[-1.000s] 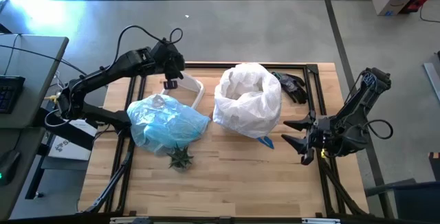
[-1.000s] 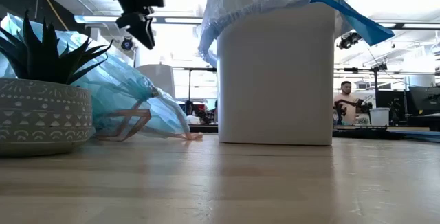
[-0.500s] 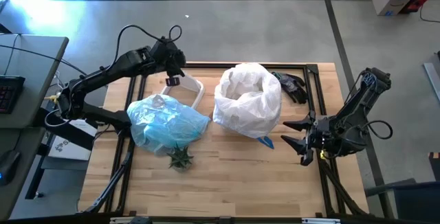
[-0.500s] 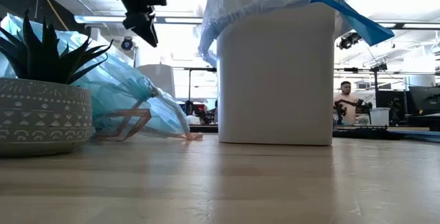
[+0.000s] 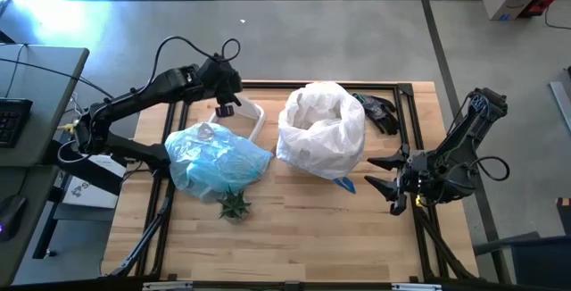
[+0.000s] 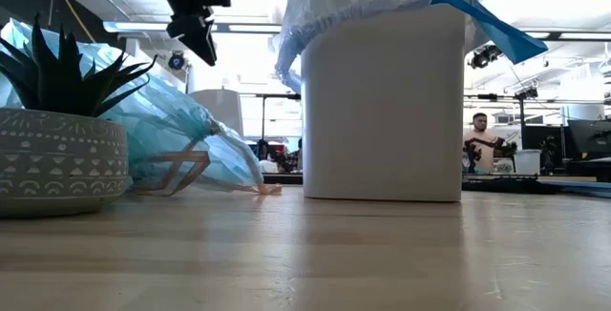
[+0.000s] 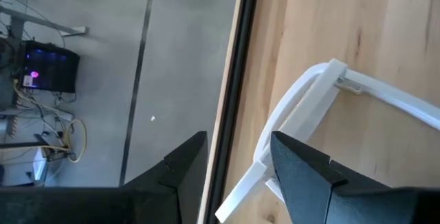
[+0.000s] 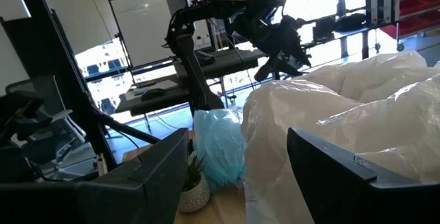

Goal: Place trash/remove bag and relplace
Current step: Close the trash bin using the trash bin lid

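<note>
The full light-blue bag [image 5: 214, 162] lies on its side on the table's left half; brown pieces [image 6: 177, 173] show through it. The white bin [image 6: 382, 101] stands at the middle, lined with a pale bag [image 5: 321, 130] that drapes over its rim. My left gripper [image 5: 225, 108] hangs open in the air above a white rim frame [image 7: 302, 107] lying flat at the far left, touching nothing. My right gripper [image 5: 379, 173] waits open at the table's right edge, level, pointing at the bin.
A small potted plant [image 5: 235, 206] stands in front of the blue bag, near the table's front. A black object [image 5: 379, 112] lies at the far right corner. A blue tab [image 6: 496, 25] sticks out from the bin's liner. A person [image 6: 482, 144] sits far behind the table.
</note>
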Available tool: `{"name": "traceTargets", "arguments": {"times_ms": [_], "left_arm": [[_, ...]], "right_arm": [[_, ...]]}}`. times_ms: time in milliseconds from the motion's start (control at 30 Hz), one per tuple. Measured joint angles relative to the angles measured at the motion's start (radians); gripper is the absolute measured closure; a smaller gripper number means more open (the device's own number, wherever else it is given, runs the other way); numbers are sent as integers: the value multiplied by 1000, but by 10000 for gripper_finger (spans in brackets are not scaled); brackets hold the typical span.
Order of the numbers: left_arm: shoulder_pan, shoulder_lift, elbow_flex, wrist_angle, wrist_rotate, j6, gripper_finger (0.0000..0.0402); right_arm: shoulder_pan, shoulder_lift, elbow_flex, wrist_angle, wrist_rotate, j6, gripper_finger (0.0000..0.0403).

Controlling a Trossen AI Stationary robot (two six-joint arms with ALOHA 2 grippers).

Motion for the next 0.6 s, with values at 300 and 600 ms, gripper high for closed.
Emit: {"name": "traceTargets", "arguments": {"times_ms": [300, 600], "left_arm": [[-19, 0, 0, -3, -3, 16, 257], [-18, 0, 0, 83, -51, 142, 257]], "right_arm": [[0, 0, 0, 0, 0, 0, 171], [0, 0, 0, 0, 0, 0, 171]]}}
